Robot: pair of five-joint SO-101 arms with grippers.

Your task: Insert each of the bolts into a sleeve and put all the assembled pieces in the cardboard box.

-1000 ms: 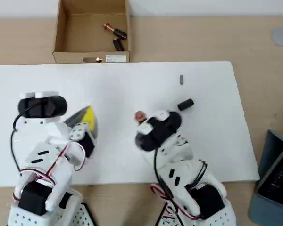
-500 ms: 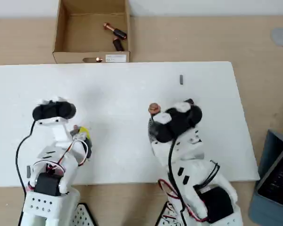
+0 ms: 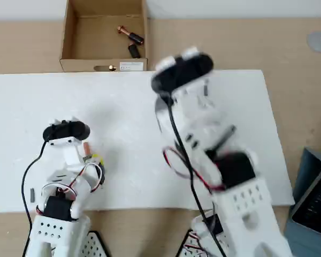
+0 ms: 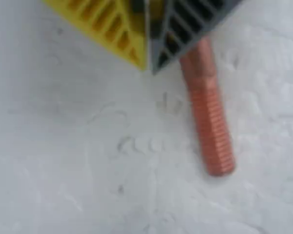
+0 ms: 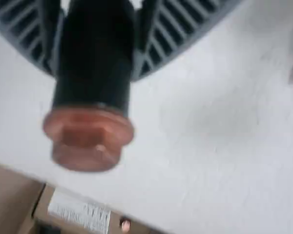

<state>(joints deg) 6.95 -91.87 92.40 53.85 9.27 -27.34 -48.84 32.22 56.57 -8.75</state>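
Observation:
My right gripper [image 5: 95, 46] is shut on a black sleeve [image 5: 93, 63] with a copper bolt head [image 5: 88, 139] sticking out of its end. It hangs over the far edge of the white mat, close to the cardboard box [image 3: 69, 37]. In the high view the right arm [image 3: 182, 72] stretches towards that box. My left gripper [image 4: 149, 61] is shut, its yellow and grey fingertips meeting just above the mat. A bare copper bolt [image 4: 207, 122] lies on the mat beside the grey finger. The same bolt [image 3: 86, 147] shows by the left arm.
Two assembled pieces [image 3: 131, 35] lie in the box's right half. A copper part [image 3: 104, 68] rests against the box's front wall. A small grey piece [image 3: 205, 90] lies on the white mat [image 3: 128, 123]. A dark device [image 3: 315, 203] stands at the right edge.
The right arm has swung from the middle of the mat up to its far edge near the box. The left arm has drawn back, its gripper now low over the mat.

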